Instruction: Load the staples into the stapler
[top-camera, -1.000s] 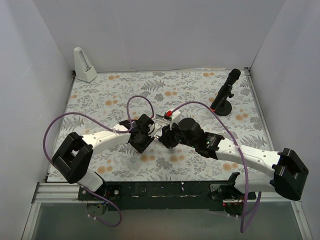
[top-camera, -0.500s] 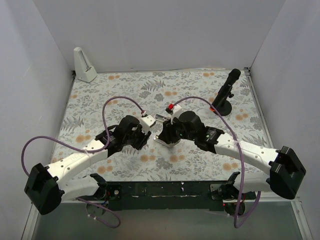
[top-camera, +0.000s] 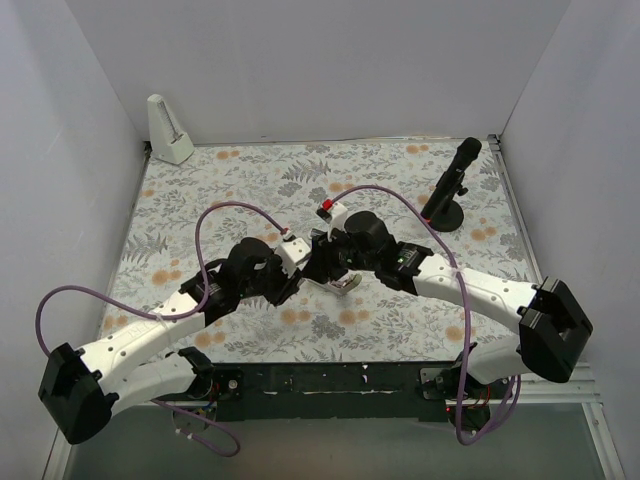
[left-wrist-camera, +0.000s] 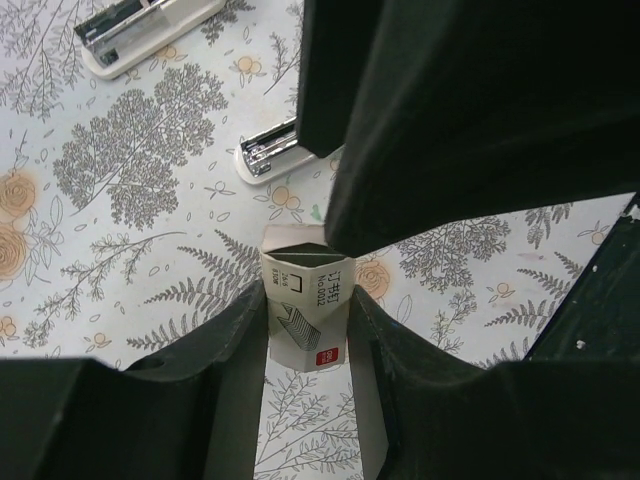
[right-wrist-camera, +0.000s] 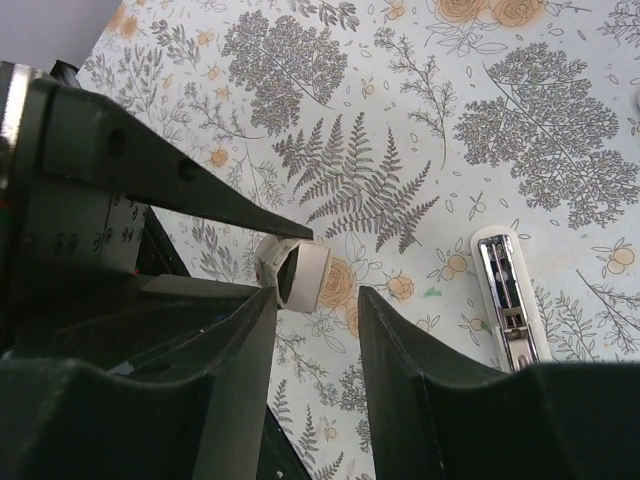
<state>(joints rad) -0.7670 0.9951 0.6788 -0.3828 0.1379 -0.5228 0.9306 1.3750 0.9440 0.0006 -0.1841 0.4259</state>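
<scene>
Left end effector (left-wrist-camera: 307, 300) is clamped on the staple box (left-wrist-camera: 308, 322); the right end effector (right-wrist-camera: 318, 296), spread apart, should be centred on its mouth.

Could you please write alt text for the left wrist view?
The left pincer grips a small open staple box over a floral mat. The right pincer, a black bulk, looms just above it, and a stapler with a silver rail lies beyond.
</scene>
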